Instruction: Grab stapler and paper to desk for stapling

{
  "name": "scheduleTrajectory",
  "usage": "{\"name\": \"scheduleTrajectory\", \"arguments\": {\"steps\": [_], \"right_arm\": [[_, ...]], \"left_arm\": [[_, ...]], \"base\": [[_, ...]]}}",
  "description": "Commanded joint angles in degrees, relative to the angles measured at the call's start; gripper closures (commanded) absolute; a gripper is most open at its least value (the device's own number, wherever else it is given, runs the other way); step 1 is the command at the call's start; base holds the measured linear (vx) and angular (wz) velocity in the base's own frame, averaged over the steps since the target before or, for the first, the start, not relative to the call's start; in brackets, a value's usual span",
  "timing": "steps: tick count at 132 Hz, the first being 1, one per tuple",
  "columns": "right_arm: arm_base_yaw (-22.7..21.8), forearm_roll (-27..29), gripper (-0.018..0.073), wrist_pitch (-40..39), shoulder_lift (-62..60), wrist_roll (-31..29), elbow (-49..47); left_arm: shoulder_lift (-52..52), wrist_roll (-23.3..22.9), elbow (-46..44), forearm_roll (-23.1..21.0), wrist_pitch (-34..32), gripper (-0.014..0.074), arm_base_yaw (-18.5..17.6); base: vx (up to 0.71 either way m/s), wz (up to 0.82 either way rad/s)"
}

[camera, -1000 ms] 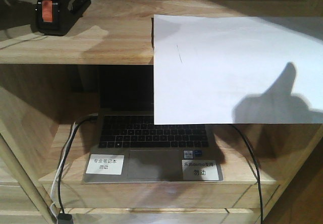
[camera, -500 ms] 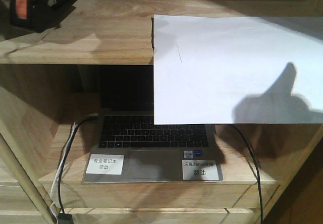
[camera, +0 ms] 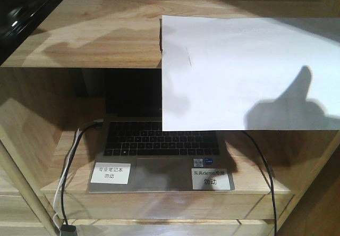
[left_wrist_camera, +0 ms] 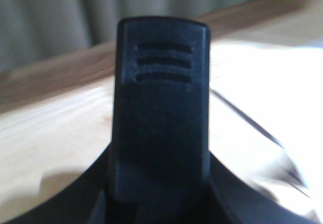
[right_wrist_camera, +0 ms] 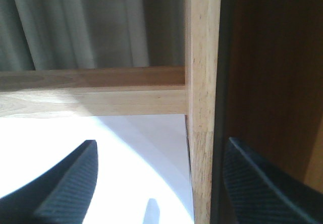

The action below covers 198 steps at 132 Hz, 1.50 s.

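Stapler [left_wrist_camera: 160,108] right up against the left wrist camera: a black block with three short grooves near its top end, standing upright between the dark fingers [left_wrist_camera: 70,204] of the left gripper [left_wrist_camera: 160,193]. The gripper looks clamped around it, though the picture is blurred and the fingertips are hidden behind the body. From the front, all that shows of the left arm [camera: 21,7] is a dark shape in the top-left corner above the upper board, too dark to pick the stapler out there.

Over to the paper [camera: 239,71]: the white sheet lies on the right side of the upper board of the shelf unit [camera: 106,39], its front part sticking out past the edge, a faint short mark near its upper left and a gripper-shaped shadow across its right half. The right gripper [right_wrist_camera: 160,142] hangs over it with fingers spread wide and nothing between them but the shelf's upright post and the sheet below.

Down on the lower board sits an open laptop [camera: 159,140] with two white labels [camera: 110,173] on its palm rest, and cables [camera: 69,161] trailing off either side
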Motion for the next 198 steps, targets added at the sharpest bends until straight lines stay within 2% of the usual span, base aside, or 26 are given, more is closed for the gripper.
{"name": "scheduleTrajectory", "arguments": {"steps": [1, 45, 61, 80, 126, 198], "right_arm": [[-0.5, -0.3, 0.0068, -4.0, 0.5, -0.4, -1.5], [-0.5, -0.3, 0.0068, -4.1, 0.5, -0.4, -1.5], [-0.5, -0.3, 0.0068, -4.1, 0.5, -0.4, -1.5], [-0.5, -0.3, 0.0068, -4.1, 0.5, -0.4, -1.5], [-0.5, -0.3, 0.0068, -4.1, 0.5, -0.4, -1.5], [-0.5, -0.3, 0.0068, -4.1, 0.5, -0.4, -1.5]], "left_arm": [[-6.3, 2.6, 3.8, -3.8, -8.9, 0.0604, -0.3], [-23.6, 3.2, 18.4, -10.4, -8.5, 0.0604, -0.3], [-29.3, 3.2, 22.6, -11.0, -7.5, 0.0604, -0.3], [-35.0, 3.2, 26.7, -13.7, -4.0, 0.0604, -0.3], [-41.3, 3.2, 29.4, -14.8, 7.2, 0.0604, -0.3], [-42.2, 3.2, 29.6, -14.7, 8.0, 0.0603, -0.3]], "base": [[0.0, 0.0], [0.0, 0.0], [0.0, 0.0], [0.0, 0.0], [0.0, 0.0], [0.0, 0.0]]}}
